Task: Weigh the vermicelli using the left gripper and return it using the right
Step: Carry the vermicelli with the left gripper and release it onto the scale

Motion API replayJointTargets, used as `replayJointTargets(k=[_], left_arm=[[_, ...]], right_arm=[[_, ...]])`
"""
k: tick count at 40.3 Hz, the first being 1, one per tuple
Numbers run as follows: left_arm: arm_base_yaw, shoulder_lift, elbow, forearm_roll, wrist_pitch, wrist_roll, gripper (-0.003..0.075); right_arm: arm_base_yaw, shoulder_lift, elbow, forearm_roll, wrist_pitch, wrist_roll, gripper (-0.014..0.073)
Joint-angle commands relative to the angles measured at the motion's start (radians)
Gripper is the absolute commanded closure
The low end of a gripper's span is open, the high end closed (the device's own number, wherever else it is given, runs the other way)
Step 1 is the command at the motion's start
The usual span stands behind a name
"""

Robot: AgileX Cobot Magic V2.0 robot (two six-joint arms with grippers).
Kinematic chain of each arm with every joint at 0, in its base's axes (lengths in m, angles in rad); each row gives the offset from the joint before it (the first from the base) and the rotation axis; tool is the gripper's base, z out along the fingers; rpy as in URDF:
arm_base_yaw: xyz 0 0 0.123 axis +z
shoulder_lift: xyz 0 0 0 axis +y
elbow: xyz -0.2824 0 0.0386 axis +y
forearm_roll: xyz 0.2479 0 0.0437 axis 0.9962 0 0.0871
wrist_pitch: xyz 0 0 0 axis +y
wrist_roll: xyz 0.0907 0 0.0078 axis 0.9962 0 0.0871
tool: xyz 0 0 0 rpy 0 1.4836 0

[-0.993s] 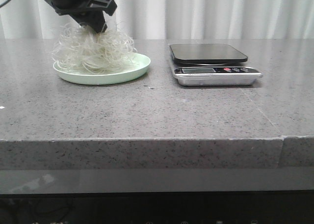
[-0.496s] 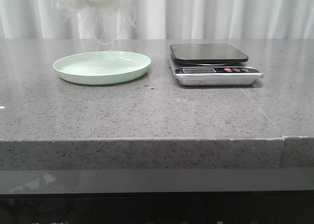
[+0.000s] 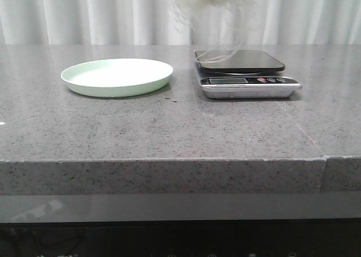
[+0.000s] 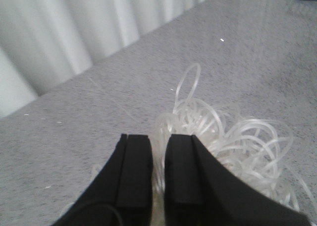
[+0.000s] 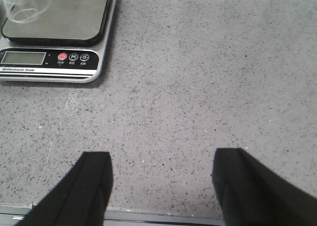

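The left gripper (image 4: 157, 176) pinches the vermicelli (image 4: 223, 137) in near-closed jaws; the tangle hangs beyond the fingertips, high above the scale (image 3: 240, 60), loose strands trailing toward its platform. The right gripper (image 5: 161, 184) waits wide open, near the scale's display side.

A grey speckled stone surface (image 3: 169, 133) with a thick front edge and a seam near its right side stands before pale, pleated white curtains (image 3: 101, 14), under soft, even light that leaves a faint sheen along the far side
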Motion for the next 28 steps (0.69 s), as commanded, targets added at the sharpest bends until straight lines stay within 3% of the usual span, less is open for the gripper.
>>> replayJointTargets(k=[1, 13, 17, 22, 28], left_arm=[[-0.022, -0.013, -0.073, -0.008, -0.103, -0.001, 0.0563], [-0.034, 0.065, -0.081, -0.022, -0.093, -0.001, 0.0555], [-0.034, 0.068, -0.081, -0.022, -0.064, -0.001, 0.0482], [-0.034, 0.066, -0.081, -0.022, -0.066, -0.001, 0.0334], [-0.034, 0.056, -0.081, -0.022, -0.058, -0.001, 0.0293]], right_arm=[[0.002, 0.009, -0.027, -0.001, -0.06, -0.003, 0.0044], [0.002, 0.009, -0.027, -0.001, -0.059, -0.003, 0.0044], [0.002, 0.009, -0.027, -0.001, -0.059, -0.003, 0.0044], [0.002, 0.009, -0.027, -0.001, -0.059, -0.003, 0.0044], [0.002, 0.009, -0.027, -0.001, -0.059, -0.003, 0.0044]])
